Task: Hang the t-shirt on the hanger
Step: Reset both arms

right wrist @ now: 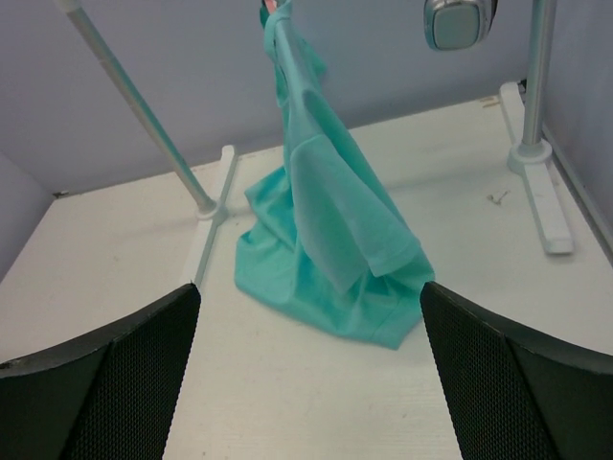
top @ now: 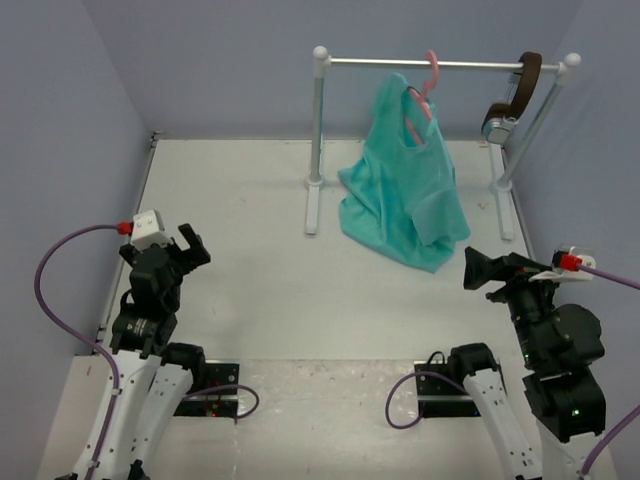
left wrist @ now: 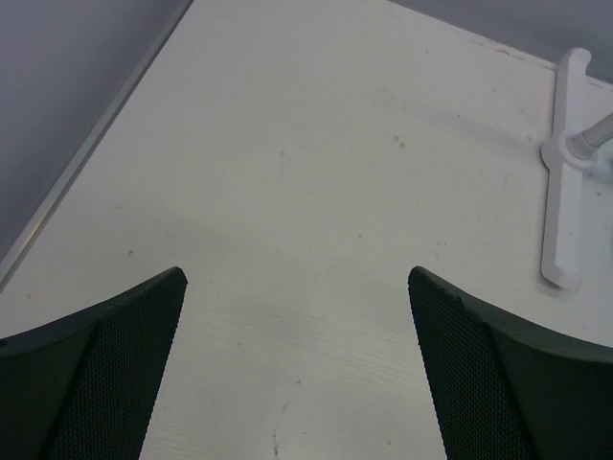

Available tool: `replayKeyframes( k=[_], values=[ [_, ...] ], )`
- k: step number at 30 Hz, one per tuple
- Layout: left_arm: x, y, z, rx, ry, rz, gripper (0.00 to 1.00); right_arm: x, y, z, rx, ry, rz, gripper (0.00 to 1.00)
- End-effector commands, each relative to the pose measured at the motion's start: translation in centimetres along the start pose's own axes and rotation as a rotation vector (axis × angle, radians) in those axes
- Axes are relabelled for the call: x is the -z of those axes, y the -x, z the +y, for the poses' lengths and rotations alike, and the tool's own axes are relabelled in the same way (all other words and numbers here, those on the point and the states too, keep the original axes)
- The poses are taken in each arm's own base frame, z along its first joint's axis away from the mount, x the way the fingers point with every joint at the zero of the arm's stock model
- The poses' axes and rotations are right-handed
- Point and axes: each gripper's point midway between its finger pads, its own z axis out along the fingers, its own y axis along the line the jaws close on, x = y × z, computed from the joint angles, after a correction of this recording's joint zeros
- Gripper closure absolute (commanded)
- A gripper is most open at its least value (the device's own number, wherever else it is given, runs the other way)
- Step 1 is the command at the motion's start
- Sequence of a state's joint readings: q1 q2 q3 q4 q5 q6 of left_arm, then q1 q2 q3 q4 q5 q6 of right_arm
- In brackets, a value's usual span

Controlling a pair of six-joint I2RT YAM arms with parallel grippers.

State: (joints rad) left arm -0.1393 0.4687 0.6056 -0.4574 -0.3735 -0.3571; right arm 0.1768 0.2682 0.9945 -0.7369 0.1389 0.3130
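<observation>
- Holds the right claw [top: 478,270] spread wide, clamped on nothing, high over the table [top: 260,290] and aimed at the cloth.
- Finds the t-shirt [top: 400,190] straight ahead of that claw and rising above it: slung by its upper part from the hanger [top: 428,85], with the hem pooled on the table just short of the open fingers.
- Finds the hanger up and beyond the right claw, hooked over the rail [top: 420,65]; shows only the pink hook and a stub of arm, the rest under cloth.
- Cannot tell whether both shoulders sit on the hanger arms; looks bunched toward one side, more slung than dressed.
- Places the brown strap [top: 525,85] with its metal piece up and to the right of the right claw, on the same rail, apart from the shirt; plays no part in the job.
- Holds the left claw [top: 193,246] just as wide apart and empty over the table, with the shirt well off ahead and to its right; sees only a white rack foot [left wrist: 560,192] ahead-right.
- Likely needs no grip here: hangs the cloth's weight on the hook, so stands both claws clear to avoid tugging.
- Judges the task close to done; warns that a loose, lopsided drape could slide off at a pull.
</observation>
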Motion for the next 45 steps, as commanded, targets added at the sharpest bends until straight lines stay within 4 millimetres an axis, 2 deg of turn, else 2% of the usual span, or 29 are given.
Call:
replayKeyframes(
  k=[1,9,20,45],
  values=[
    [0.8,1.1,-1.7,0.016,-0.08,-0.037,0.0,-0.7,-2.8,-0.6,-0.05,-0.031,0.079,0.01],
    [1.6,0.5,-1.9,0.028,-0.079,-0.065,0.0,-1.2,-3.7,-1.1,-0.008,-0.047,0.106,0.01],
    [1.6,0.3,-2.8,0.014,-0.129,-0.061,0.0,-1.9,-5.1,-1.5,0.015,-0.04,0.096,0.01],
    [2.0,0.5,-3.0,0.014,-0.155,-0.079,0.0,-2.9,-5.9,-2.4,-0.014,-0.091,0.098,0.01]
  ],
)
